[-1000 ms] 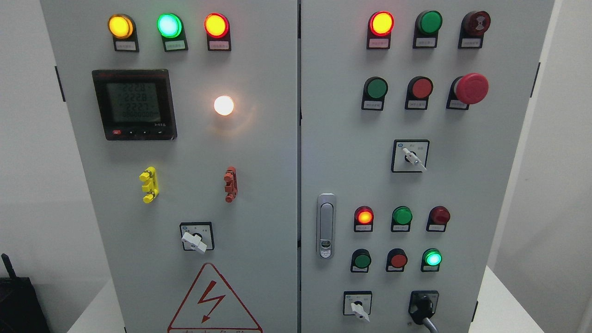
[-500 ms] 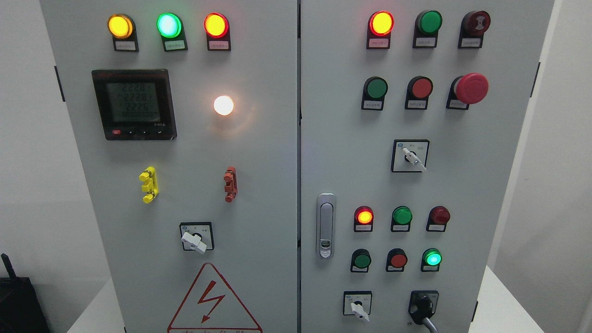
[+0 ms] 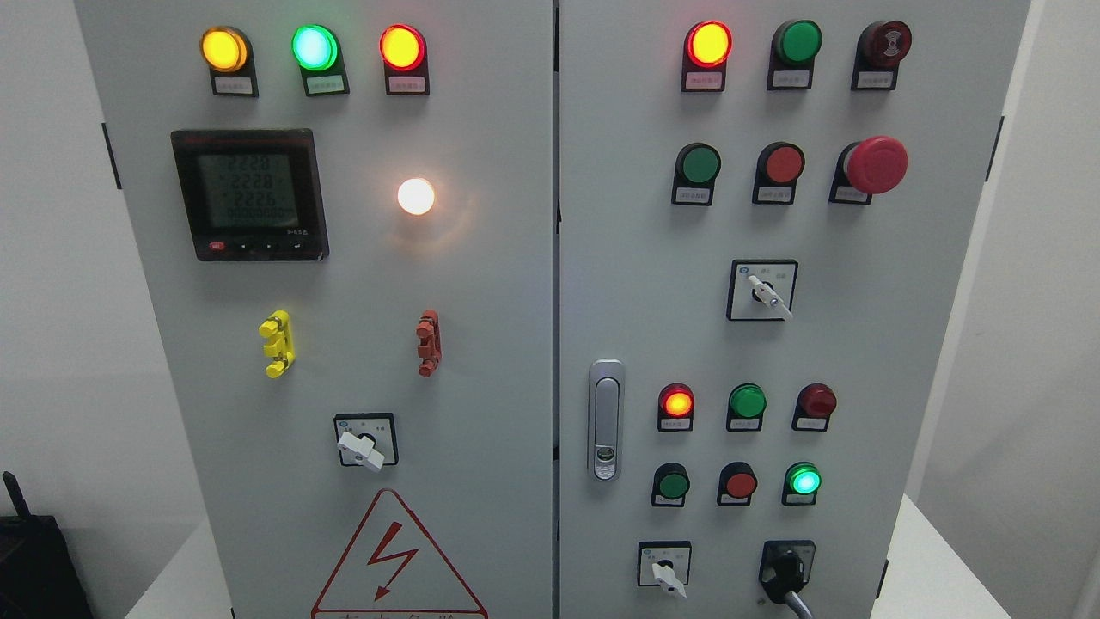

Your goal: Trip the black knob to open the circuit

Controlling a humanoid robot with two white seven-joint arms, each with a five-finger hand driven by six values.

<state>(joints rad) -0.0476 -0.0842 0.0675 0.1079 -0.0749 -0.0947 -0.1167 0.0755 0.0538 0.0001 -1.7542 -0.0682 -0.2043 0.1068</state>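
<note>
Front of a grey two-door control cabinet (image 3: 481, 284), seen straight on from the head view. Neither hand of the robot appears, so how far either is open cannot be told. The black knob (image 3: 786, 574) sits at the lower right corner of the right door, on a square black plate close to the bottom edge of the picture, its handle pointing down and to the right; a white selector switch (image 3: 664, 572) lies just beside it on the left.

The vertical seam between the doors runs down the centre, with a silver latch handle (image 3: 606, 419) just right of it. The cabinet's right edge slants inward toward the bottom, and a pale worktop (image 3: 924, 567) shows beyond it at the lower right and again at the lower left; plain white wall flanks both sides. The space in front of the knob holds nothing between it and the camera.

On the left door, a black digital meter (image 3: 249, 194) shows rows of digits near "222", not sharply legible. A red-outlined lightning warning triangle (image 3: 398, 559) is cut off at the bottom edge. Small white labels under the lamps and buttons are too small to read.
</note>
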